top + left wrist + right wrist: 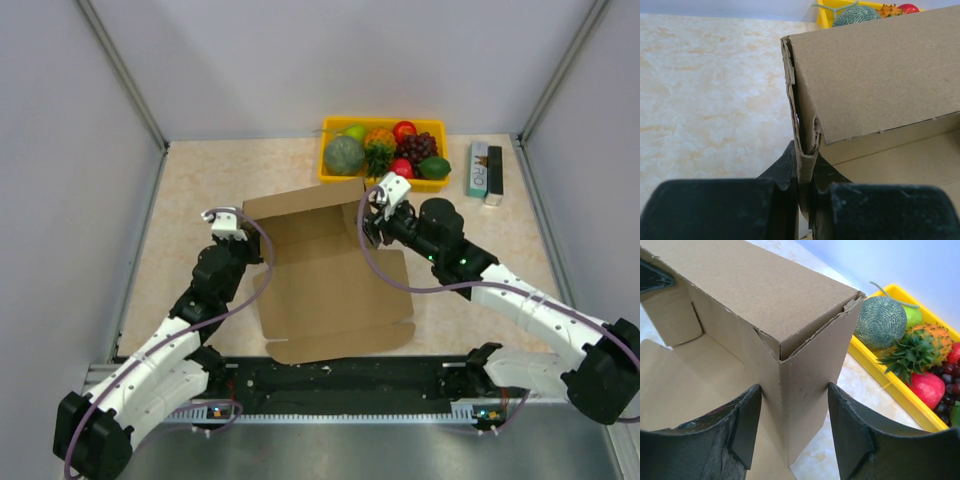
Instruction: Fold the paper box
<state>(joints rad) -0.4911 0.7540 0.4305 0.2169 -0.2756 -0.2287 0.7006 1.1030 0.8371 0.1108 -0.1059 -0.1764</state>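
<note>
Cardboard paper box [330, 280] is half-folded, rear and side walls up, front flaps flat on the table [200, 170]; left pincer [805, 200] clamps one wall, right pincer [792, 390] gapes astride another.

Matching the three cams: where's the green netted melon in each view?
Top external: green netted melon at the left end of the yellow tray, upper centre.
Left wrist: melon at top edge, right of centre, above the paper box flap.
Right wrist: melon right of centre, beside the box's corner.
Shared landmark: the yellow tray.
</note>
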